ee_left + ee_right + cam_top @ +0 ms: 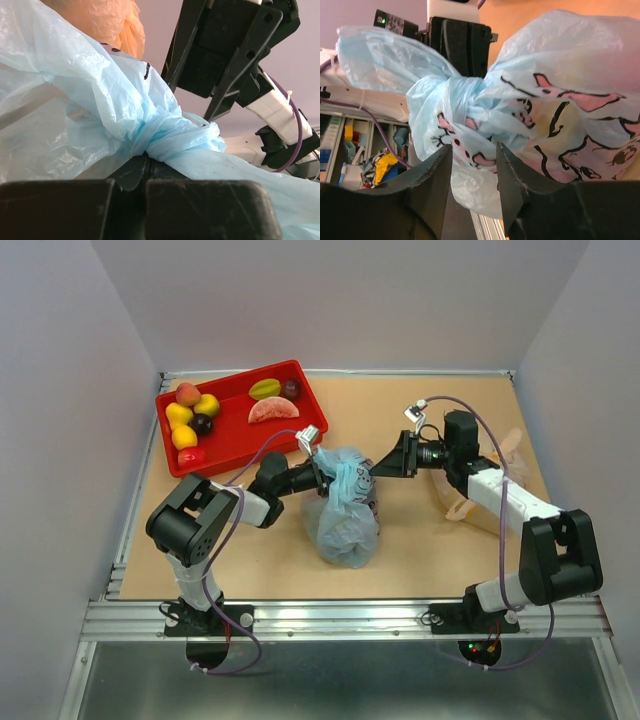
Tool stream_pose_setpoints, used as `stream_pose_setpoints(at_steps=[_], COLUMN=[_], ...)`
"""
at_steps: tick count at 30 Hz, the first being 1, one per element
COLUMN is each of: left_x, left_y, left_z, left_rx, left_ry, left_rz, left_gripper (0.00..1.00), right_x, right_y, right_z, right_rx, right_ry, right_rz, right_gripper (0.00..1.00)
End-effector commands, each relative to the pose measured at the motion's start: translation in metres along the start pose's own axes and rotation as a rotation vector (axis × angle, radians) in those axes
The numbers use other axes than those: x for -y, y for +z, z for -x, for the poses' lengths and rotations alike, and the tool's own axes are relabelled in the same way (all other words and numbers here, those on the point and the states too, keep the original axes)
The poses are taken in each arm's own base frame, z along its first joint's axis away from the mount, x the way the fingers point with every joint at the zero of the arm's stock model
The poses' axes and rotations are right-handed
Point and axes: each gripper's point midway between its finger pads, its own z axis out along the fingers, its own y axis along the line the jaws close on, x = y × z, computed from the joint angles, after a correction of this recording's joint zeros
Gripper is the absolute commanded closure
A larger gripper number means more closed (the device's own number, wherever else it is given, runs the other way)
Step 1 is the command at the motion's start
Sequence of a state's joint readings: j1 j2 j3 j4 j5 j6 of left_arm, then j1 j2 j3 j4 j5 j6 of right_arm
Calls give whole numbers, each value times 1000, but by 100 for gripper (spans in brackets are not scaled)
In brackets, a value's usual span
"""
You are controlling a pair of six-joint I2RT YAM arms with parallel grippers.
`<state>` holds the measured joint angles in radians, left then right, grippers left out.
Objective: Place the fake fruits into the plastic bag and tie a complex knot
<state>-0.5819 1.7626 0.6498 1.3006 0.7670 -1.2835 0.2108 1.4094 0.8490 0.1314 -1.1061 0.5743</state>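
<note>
The tan tabletop (pixel 420 540) is sitting inside plain pale walls (pixel 60 390), with an aluminium rail (pixel 350 618) running along its near edge. The plastic bag (pixel 348 525) is standing at mid-tabletop between the arms, with the knot (pixel 185 135) at its top. The left claw (pixel 145 182) is clamping fully closed on bag film just beside the knot. The right claw (pixel 472 165) is standing partly open, with its fingers close to the film; contact cannot be confirmed. The fake fruits (pixel 190 415) are lying in a red tray (pixel 240 435) at the far left. A pale orange bag (pixel 505 455) is lying under the right arm.
</note>
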Motion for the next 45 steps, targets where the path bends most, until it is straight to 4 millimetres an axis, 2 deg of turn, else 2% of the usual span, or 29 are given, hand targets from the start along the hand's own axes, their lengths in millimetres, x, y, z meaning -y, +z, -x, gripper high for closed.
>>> stream_pose_setpoints(at_steps=[1,4,5,7,10,11,12,13,14,15,16,20,22,26,28,32,36,37,39,45], left_x=[98,101,101,102,101,101,101,100,99,99,98,99,105,129,140,146,139,127,116,103], left_y=[-9,-7,-5,-2,0,1,1,2,2,2,1,0,0,-2,-1,-1,1,2,1,3], left_z=[5,9,11,14,14,14,15,14,12,11,10,8,6,-5,-8,-5,-8,-7,-7,-24], left_rx=[70,77,78,81,85,86,87,84,80,79,78,75,69,38,27,48,52,54,55,-25], left_ry=[373,373,373,370,367,363,363,361,361,360,356,362,363,374,374,371,355,326,329,375], left_rz=[-399,-406,-407,-413,-415,-415,-415,-415,-416,-415,-414,-417,-438,-544,-582,-594,-574,-532,-503,-474], left_gripper=[100,100,100,100,100,100,100,100,100,100,100,100,100,100,100,100,100,100,100,100], right_x=[-7,-10,-16,-25,-33,-31,-30,-27,-25,-24,-25,-30,-27,-21,-25,-33,-41,-44,-43,-56], right_y=[16,30,38,43,50,51,51,52,53,54,54,55,56,63,67,72,83,85,88,91], right_z=[17,-1,-13,-20,-30,-31,-30,-28,-27,-24,-24,-24,-25,-31,-32,-35,-34,-33,-32,-29], right_rx=[20,-28,-59,-72,-89,-88,-83,-69,-65,-61,-66,-78,-80,-95,-95,-81,-73,-66,-70,-121], right_ry=[-42,-33,-42,-71,-92,-85,-85,-76,-71,-71,-69,-66,-50,-19,-24,-12,-32,-41,-44,-148], right_rz=[29,42,59,70,77,70,62,38,27,24,30,50,43,33,50,90,118,130,137,220], right_gripper=[61,73,75,83,87,84,75,52,45,43,36,26,25,25,25,25,24,23,23,22])
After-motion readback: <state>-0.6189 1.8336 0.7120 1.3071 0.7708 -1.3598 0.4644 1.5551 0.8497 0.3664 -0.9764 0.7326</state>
